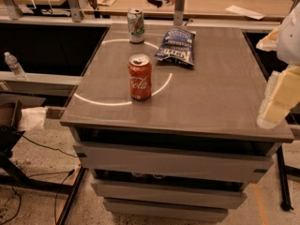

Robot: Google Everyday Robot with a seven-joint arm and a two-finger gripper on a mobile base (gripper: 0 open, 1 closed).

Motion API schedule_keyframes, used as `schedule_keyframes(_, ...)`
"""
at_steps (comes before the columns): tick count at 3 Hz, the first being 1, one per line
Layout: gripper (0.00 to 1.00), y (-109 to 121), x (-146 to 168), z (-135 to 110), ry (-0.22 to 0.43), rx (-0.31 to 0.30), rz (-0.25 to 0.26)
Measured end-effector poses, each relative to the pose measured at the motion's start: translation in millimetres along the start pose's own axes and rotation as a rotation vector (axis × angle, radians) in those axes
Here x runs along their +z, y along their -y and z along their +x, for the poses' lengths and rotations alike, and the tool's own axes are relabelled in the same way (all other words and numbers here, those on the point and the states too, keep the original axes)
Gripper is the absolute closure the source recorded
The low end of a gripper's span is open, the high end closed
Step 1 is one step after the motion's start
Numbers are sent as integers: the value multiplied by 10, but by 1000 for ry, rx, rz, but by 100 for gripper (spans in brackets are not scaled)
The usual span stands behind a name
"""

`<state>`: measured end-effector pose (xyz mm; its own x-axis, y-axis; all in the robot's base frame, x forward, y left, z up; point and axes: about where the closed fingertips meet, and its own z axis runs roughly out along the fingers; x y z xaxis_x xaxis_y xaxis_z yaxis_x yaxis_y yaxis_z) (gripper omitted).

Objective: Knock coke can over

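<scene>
The red coke can [140,77] stands upright on the grey table top [211,93], left of centre, with its silver top and pull tab showing. My gripper [277,97] is at the right edge of the view, pale and close to the camera, over the table's right side. It is well to the right of the can and apart from it.
A pale silver-green can [136,26] stands upright at the table's back. A dark blue chip bag [175,46] lies behind and right of the coke can. A water bottle [14,65] stands on a ledge at left. Wooden desks with clutter run along the back.
</scene>
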<state>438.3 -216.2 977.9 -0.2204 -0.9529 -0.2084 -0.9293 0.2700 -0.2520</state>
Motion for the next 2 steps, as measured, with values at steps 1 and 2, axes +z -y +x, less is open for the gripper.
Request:
schedule_keyframes(1,0,0,0,0,0,0,0)
schedule_keyframes(2,0,10,13,28,77,67,-27)
